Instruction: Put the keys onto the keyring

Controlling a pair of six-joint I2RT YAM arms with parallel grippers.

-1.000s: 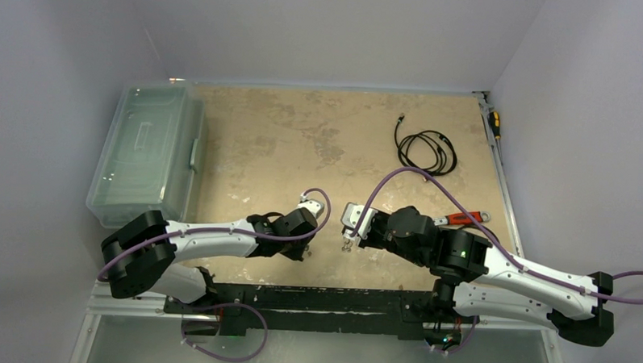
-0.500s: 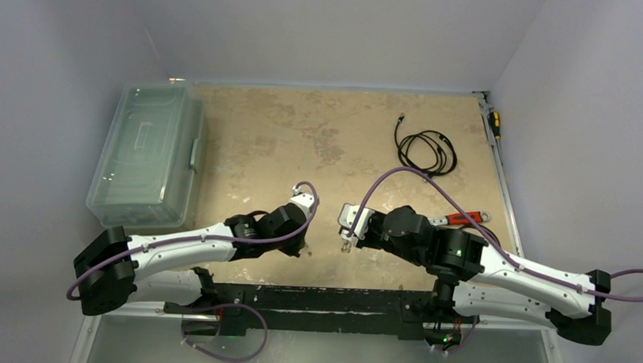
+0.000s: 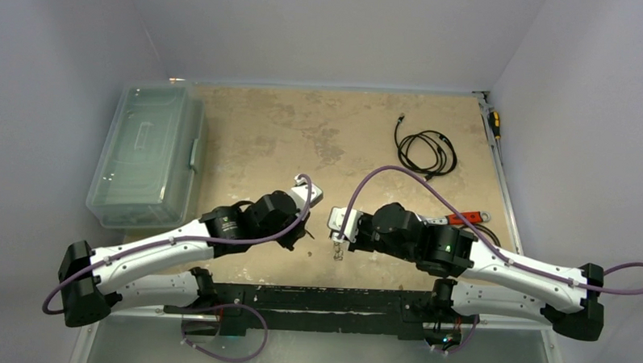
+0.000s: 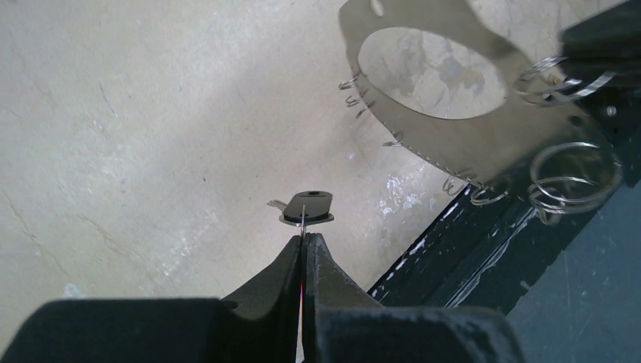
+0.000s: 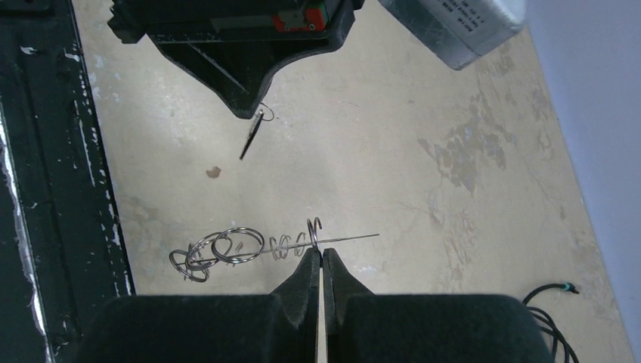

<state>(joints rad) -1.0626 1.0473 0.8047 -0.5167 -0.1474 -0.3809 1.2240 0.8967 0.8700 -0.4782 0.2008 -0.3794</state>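
Near the front edge of the table [image 3: 255, 139], about mid-way, left tool [image 4: 304, 243] is pinching the little black-headed key [image 4: 308, 204], jaws together; right tool [image 5: 318, 257] is clamped on the keyring [image 4: 484, 144] just beside it, not touching.

From the overhead view I have my left arm [image 3: 171, 245] stretched low from its base at 7 o'clock, reaching between 2 and 3 o'clock, and my right arm [image 3: 509, 269] mirroring it from 5 o'clock, reaching between 9 and 10 o'clock. Both wrists are bent so the left gripper [image 3: 304, 239] tips down toward 4 o'clock and the right gripper [image 3: 342, 242] to between 9 and 10 o'clock, the two near each other but apart. Both wrist views show the jaws pressed together, with barely a sliver between the fingers [image 4: 291, 261].
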